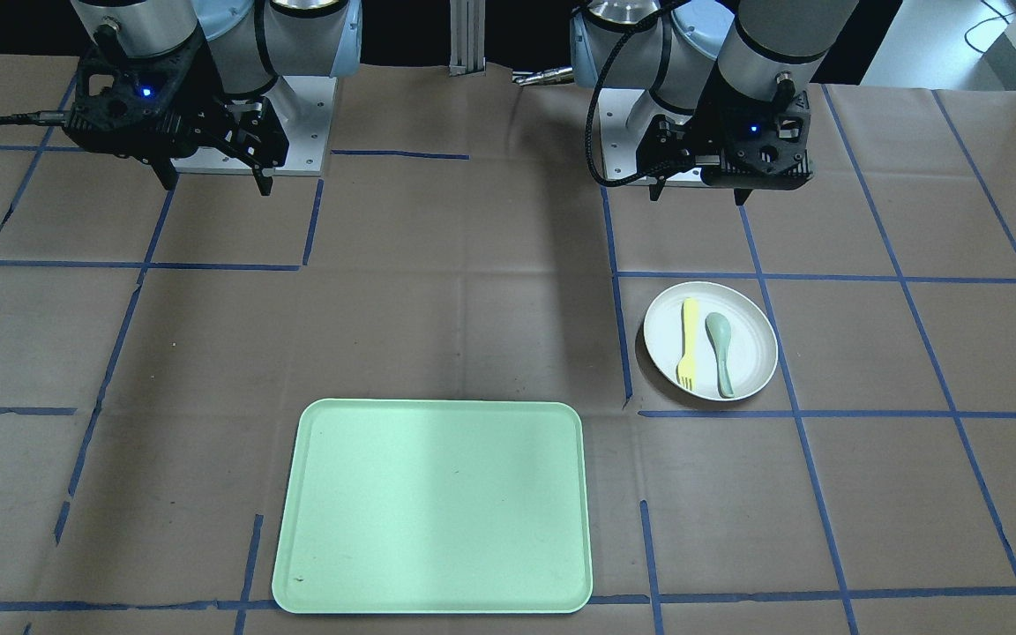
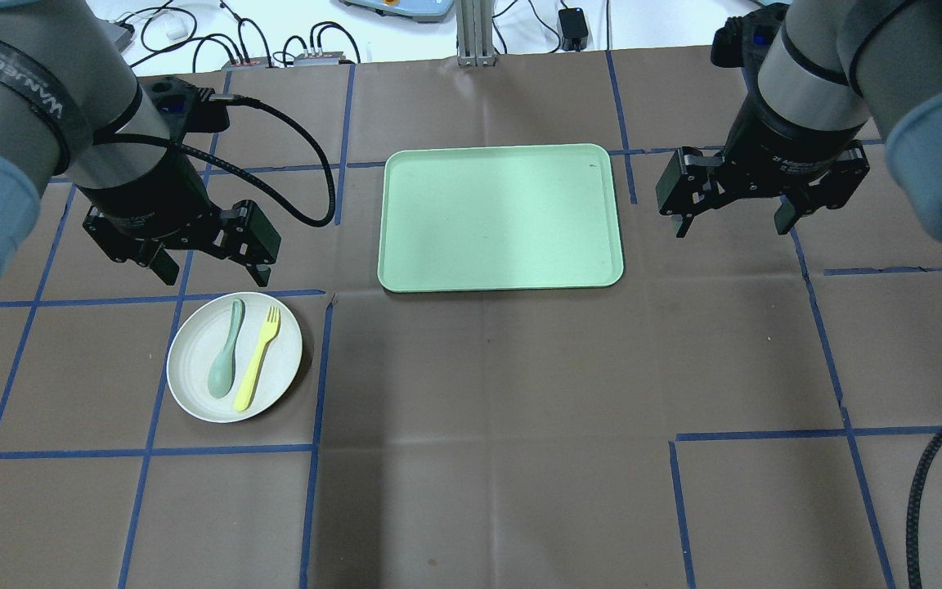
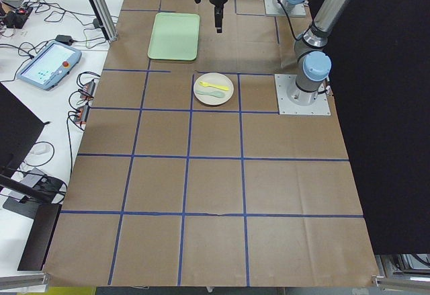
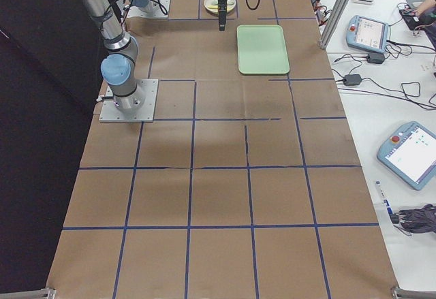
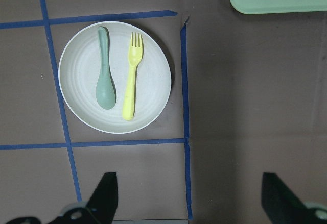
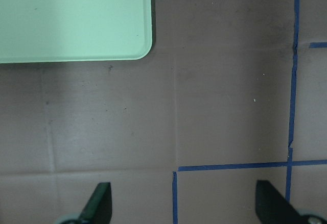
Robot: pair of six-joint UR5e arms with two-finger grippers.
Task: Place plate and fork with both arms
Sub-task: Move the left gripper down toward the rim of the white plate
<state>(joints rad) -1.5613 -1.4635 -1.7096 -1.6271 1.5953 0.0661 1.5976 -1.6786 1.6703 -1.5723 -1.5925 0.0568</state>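
plate (image 2: 193, 372) lies on the brown, blue-taped surface (image 2: 487, 425), on the robot's left side and nearer the robot than the mint-green tray (image 2: 500, 217), which sits at the middle and well apart from it.

left arm (image 2: 21, 123) is plainly the nearer one. its tool (image 2: 216, 276) hangs high above the surface close to the plate, fingers spread wide and holding nothing. the overhead view puts it just past the plate's far rim and the front-facing view puts it on the robot's side, so how exactly it stands over the plate cannot be told. in the left wrist view the plate shows ahead of the fingertips and toward the left one, so the reach probably calls for a short shift that way and then a straight descent.

right arm (image 2: 831, 74) holds its tool (image 2: 730, 229) off the tray's other side, equally wide open and empty, well apart from the plate.

inside the plate, a grey-green spoon (image 2: 224, 364) and the yellow fork (image 2: 257, 360) lie side by side without touching, the fork on the tray side.

the fork's long axis runs from near the robot to away from it. its tines point away from the robot and lean slightly toward the tray, and its handle end rests near the plate's near rim. in the left wrist view that axis runs roughly crosswise to the line between the two fingers, so they look roughly set to close across the handle.
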